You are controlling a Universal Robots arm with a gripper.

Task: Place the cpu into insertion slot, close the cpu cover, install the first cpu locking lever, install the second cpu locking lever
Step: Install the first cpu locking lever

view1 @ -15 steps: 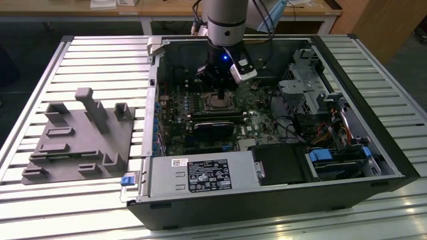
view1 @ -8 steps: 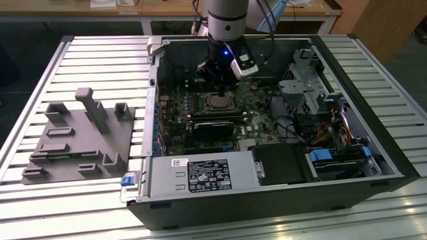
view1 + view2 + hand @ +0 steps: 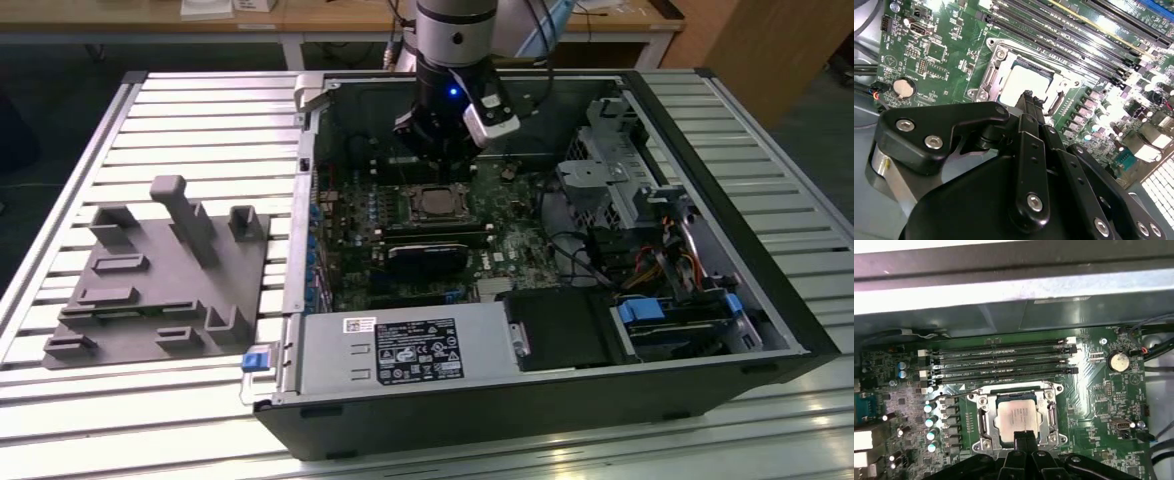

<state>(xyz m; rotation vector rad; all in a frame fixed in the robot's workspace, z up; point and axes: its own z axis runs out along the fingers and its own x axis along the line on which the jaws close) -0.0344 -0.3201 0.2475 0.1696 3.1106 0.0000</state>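
The cpu (image 3: pixel 1016 420) lies flat in the insertion slot (image 3: pixel 985 421) on the green board, its pale metal face up. The silver cpu cover (image 3: pixel 1050 416) lies down around it as a frame, with the chip showing through its window. A thin metal lever (image 3: pixel 1004 388) runs along the edge of the socket nearest the memory slots. My gripper (image 3: pixel 1024 436) hangs just above the socket edge, its two black fingertips pressed together and holding nothing. The second wrist view has the cpu (image 3: pixel 1024 82) just beyond the gripper (image 3: pixel 1029 96). In the exterior view the gripper (image 3: pixel 441 178) is over the cpu (image 3: pixel 434 204).
The open computer case (image 3: pixel 747 300) walls in the board on all sides. Long black memory slots (image 3: pixel 999 360) run beside the socket. A black card (image 3: pixel 427 262) and cable bundles (image 3: pixel 587 255) lie nearer the front. A grey fixture block (image 3: pixel 160 270) rests on the slatted table at the exterior view's left.
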